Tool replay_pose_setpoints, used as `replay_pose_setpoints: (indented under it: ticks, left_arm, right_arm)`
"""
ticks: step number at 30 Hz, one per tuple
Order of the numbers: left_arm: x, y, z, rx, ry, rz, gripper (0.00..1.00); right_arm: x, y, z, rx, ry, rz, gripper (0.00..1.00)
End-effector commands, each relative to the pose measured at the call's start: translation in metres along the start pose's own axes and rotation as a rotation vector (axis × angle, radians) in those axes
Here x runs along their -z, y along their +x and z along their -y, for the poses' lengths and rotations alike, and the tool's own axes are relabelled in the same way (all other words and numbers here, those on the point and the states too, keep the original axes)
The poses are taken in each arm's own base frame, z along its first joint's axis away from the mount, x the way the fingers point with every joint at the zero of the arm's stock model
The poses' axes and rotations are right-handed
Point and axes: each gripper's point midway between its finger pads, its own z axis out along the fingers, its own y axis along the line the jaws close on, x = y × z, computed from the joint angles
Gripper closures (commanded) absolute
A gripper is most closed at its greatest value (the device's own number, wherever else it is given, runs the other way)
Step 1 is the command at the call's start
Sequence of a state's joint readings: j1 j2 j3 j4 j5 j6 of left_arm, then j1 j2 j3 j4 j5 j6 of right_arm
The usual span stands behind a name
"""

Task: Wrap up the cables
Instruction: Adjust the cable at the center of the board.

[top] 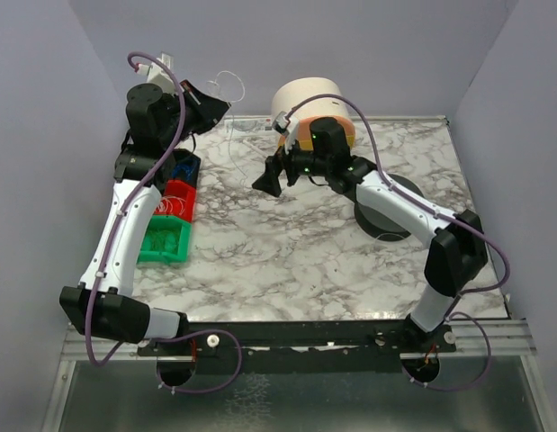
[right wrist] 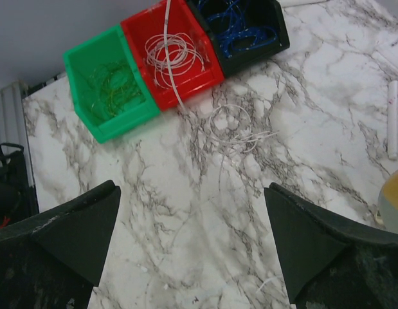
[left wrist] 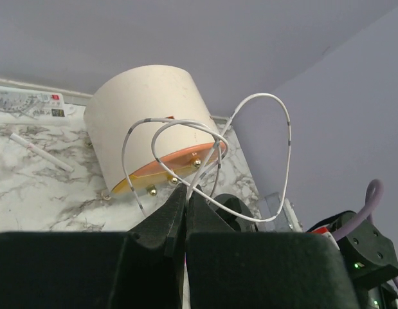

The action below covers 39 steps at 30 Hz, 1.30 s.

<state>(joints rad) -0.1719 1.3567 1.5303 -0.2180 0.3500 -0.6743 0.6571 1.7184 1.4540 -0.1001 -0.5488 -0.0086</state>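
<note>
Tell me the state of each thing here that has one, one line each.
Left gripper: jaws shut on thin white cable, looped in the air.
Right gripper: jaws open, empty.
Red plastic bin: holds coiled white wire.
Green plastic bin: holds greenish wire.
Loose white wire tangle: lying on marble table.

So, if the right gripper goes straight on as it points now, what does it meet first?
The right gripper would probably meet the white cable hanging from the left gripper, short of the red bin; depth is unclear.
</note>
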Motion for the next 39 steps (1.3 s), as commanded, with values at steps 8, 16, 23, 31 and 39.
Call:
replay_pose_setpoints:
  ticks: [8, 16, 23, 31, 39]
  left_arm:
    - [-0.002, -0.01, -0.01, 0.11, -0.029, 0.054, 1.0]
    - [-0.002, -0.009, -0.018, 0.141, -0.04, 0.057, 1.0]
    - [-0.002, -0.01, -0.015, 0.15, -0.022, 0.056, 1.0]
    - [-0.003, -0.011, -0.012, 0.153, -0.004, 0.056, 1.0]
    - [-0.005, -0.011, -0.012, 0.148, 0.002, 0.054, 1.0]
  right_arm:
    - [-0.048, 0.022, 0.021, -0.228, 0.129, -0.067, 0.0]
    - [-0.08, 0.017, 0.011, -0.233, 0.138, -0.081, 0.0]
    - [-0.099, 0.03, 0.027, -0.219, 0.306, -0.123, 0.09]
    - [-0.099, 0.053, 0.052, -0.197, 0.453, -0.166, 0.16]
    - [-0.103, 0.056, 0.058, -0.186, 0.473, -0.189, 0.25]
